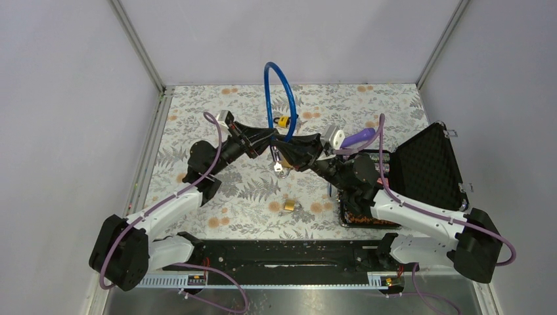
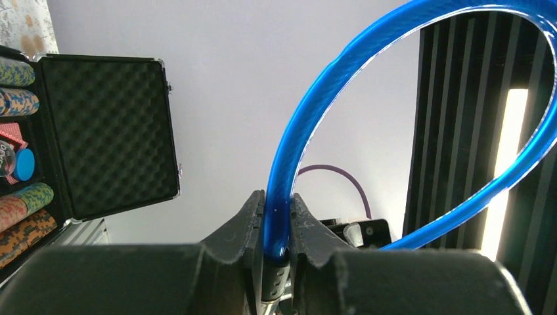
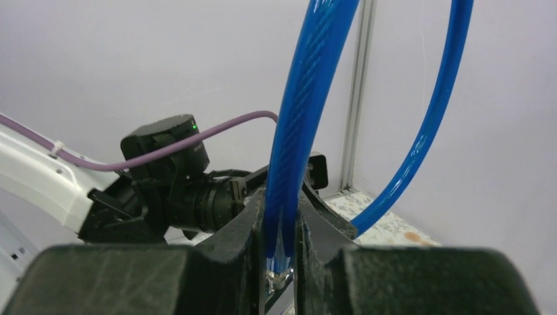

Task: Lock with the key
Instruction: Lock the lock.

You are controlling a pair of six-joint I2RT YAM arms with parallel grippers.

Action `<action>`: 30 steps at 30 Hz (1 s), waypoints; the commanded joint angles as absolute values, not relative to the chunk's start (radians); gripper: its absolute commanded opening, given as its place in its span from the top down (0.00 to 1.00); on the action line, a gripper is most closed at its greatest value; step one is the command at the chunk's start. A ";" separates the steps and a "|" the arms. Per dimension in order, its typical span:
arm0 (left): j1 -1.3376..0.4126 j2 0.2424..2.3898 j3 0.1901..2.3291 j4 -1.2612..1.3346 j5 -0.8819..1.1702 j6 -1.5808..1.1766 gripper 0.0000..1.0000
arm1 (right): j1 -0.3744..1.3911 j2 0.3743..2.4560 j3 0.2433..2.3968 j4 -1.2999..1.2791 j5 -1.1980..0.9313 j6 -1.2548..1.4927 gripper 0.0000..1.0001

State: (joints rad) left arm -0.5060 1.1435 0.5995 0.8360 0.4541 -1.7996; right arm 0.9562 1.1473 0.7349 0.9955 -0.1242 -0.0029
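A blue cable lock (image 1: 279, 92) stands as an upright loop above the middle of the table. My left gripper (image 1: 265, 139) is shut on one end of the cable (image 2: 279, 210), just above its black lock body (image 2: 276, 275). My right gripper (image 1: 291, 146) is shut on the other end of the cable (image 3: 289, 197), just above its metal tip (image 3: 277, 281). The two grippers meet tip to tip. A small silvery key (image 1: 278, 167) dangles below them. A yellow padlock lies on the table behind the loop.
A small brass padlock (image 1: 289, 206) lies on the floral cloth (image 1: 197, 111) in front of the grippers. An open black case (image 1: 430, 164) with poker chips (image 2: 16, 203) stands at the right. A purple object (image 1: 360, 138) lies beside it.
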 commanded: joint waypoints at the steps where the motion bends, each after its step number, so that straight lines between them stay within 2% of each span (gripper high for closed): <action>1: -0.520 1.080 0.632 0.919 0.455 -1.851 1.00 | 0.968 1.141 0.725 0.816 -0.126 -0.180 1.00; 5: -0.519 1.086 0.645 0.920 0.469 -1.841 1.00 | 0.968 1.138 0.766 0.706 -0.097 -0.207 1.00; 16: -0.519 1.103 0.634 0.992 0.467 -1.882 1.00 | 0.968 1.156 0.777 0.683 -0.078 -0.107 0.99; 21: -0.518 1.142 0.606 1.124 0.449 -1.940 1.00 | 0.968 1.127 0.810 0.577 -0.006 -0.013 0.87; 25: -0.518 1.129 0.608 1.109 0.444 -1.917 1.00 | 0.967 1.081 0.796 0.565 0.047 0.025 0.73; 30: -0.518 1.102 0.609 1.059 0.434 -1.866 1.00 | 0.968 1.029 0.809 0.525 0.080 0.072 0.65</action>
